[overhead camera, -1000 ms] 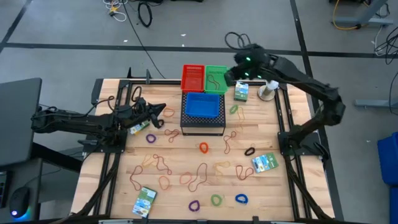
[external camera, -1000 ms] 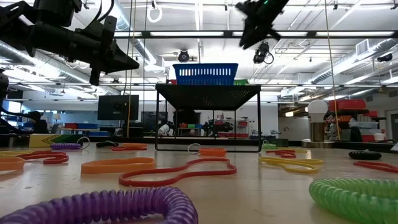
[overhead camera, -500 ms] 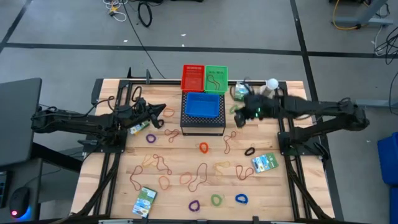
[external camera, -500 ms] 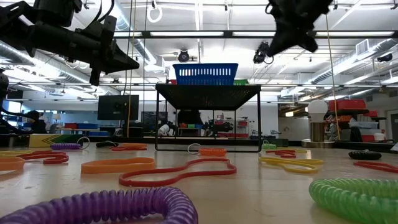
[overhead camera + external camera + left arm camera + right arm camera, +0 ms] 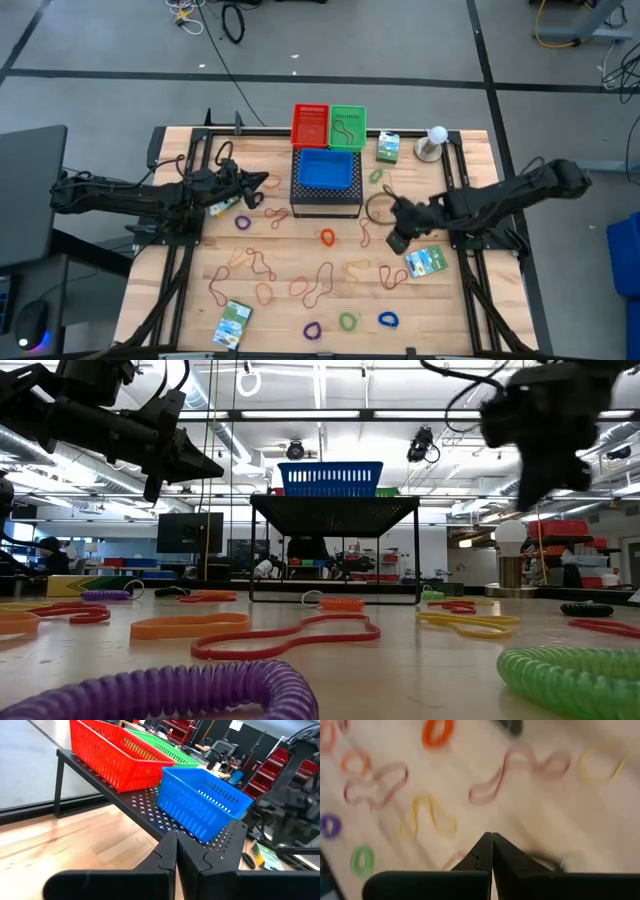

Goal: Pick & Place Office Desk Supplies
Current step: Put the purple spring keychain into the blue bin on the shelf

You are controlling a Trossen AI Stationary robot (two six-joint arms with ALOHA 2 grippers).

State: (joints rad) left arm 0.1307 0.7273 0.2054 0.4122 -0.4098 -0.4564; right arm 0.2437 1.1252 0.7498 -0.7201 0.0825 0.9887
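Observation:
Thin tan, orange and red rubber bands (image 5: 318, 283) lie scattered on the wooden table (image 5: 280, 310), with small thick loops in purple (image 5: 243, 222), orange (image 5: 327, 237), green (image 5: 347, 321) and blue (image 5: 387, 320). Green-white boxes lie flat at the far right (image 5: 388, 147), near right (image 5: 426, 261) and near left (image 5: 232, 323). My right gripper (image 5: 396, 240) (image 5: 491, 836) hangs shut above the table, right of the black stand (image 5: 326, 203), fingers slanting down and holding nothing. My left gripper (image 5: 264, 182) (image 5: 175, 835) waits shut and empty, in the air left of the stand.
Red (image 5: 310, 124), green (image 5: 347, 124) and blue (image 5: 326, 170) baskets stand at the far middle, the blue one on the black perforated stand. A white ball on a stand (image 5: 436, 140) is at the far right corner. Metal frame rails (image 5: 462, 210) run along both table sides.
My right gripper has swung from high over the green basket at the far edge toward the near edge and down, tipping to point more steeply down. It now hangs over the bands to the right of the black stand. No band, loop or box has moved.

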